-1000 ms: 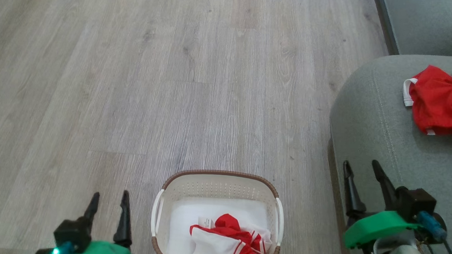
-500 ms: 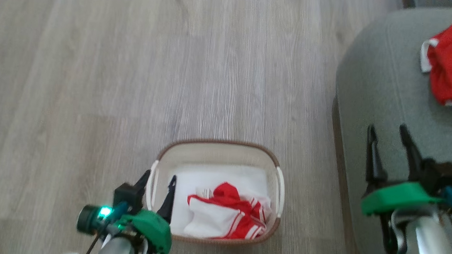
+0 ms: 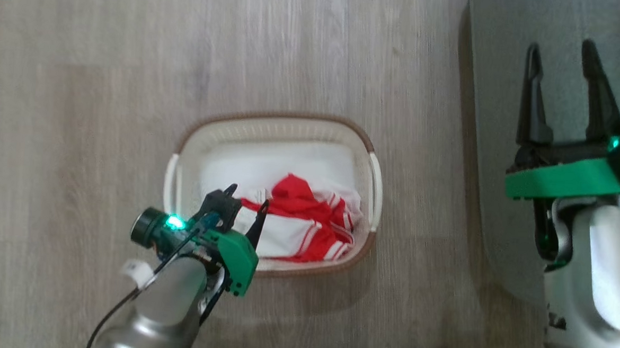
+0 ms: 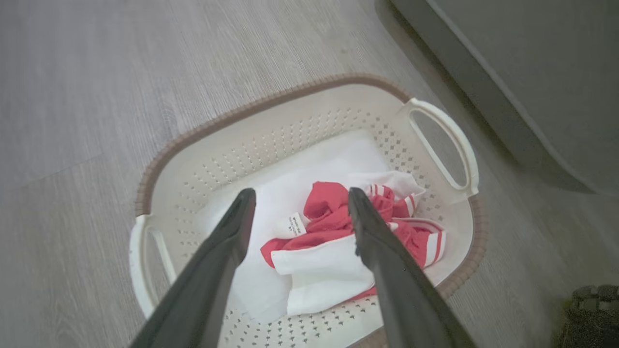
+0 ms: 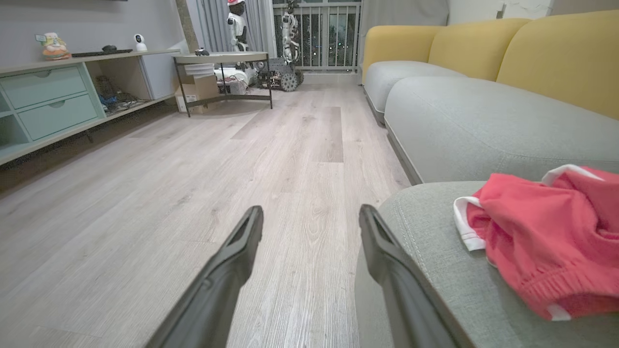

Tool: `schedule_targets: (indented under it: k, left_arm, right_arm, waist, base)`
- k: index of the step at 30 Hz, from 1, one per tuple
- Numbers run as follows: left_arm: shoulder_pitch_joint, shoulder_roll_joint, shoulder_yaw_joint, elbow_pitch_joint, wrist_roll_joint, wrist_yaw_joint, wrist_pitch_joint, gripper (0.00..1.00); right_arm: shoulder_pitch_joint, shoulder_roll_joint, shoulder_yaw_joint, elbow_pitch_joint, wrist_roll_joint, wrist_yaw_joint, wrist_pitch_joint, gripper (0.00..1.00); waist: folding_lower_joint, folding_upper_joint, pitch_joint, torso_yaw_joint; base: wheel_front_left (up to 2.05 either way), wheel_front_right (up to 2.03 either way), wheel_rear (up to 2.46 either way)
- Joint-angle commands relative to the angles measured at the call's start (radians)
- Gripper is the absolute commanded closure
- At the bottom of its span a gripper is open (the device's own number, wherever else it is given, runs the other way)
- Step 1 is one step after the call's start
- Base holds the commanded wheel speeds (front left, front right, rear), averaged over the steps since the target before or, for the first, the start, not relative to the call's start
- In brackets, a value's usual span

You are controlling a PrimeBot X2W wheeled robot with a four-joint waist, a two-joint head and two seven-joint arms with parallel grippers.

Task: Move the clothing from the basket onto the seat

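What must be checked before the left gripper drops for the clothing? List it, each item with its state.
1. The left gripper is open: ok, spread wide.
2. Aim: ok, it frames the clothing in the basket.
3. Tips clear of the basket's walls: ok, both point inside the rim.
4. Height of the tips above the fabric: cannot tell.
5. The right gripper is out of the way: ok, open over the seat, apart from the basket.
6. Room on the seat: ok, bare cushion beside the red garment.
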State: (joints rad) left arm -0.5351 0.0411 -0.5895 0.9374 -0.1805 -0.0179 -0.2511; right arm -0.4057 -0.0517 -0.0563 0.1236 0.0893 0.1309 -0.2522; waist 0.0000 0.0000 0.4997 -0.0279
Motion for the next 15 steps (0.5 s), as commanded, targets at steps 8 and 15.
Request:
schedule_targets:
  k: [8, 15]
  left_arm:
    - [-0.131, 0.009, -0.105, 0.115, -0.019, -0.022, 0.022, 0.00]
    - [-0.200, 0.009, -0.186, 0.192, -0.023, -0.041, 0.069, 0.00]
  right_arm:
    - [-0.062, 0.001, 0.030, -0.086, -0.001, 0.000, -0.010, 0.00]
    - [-0.092, 0.001, 0.049, -0.141, -0.003, 0.000, -0.010, 0.00]
  waist:
    - [0.0000, 0.0000, 0.217, -0.070]
    - [0.0000, 0.0000, 0.296, -0.094]
  base:
    - [0.00, 0.00, 0.00]
    - [0.00, 0.00, 0.00]
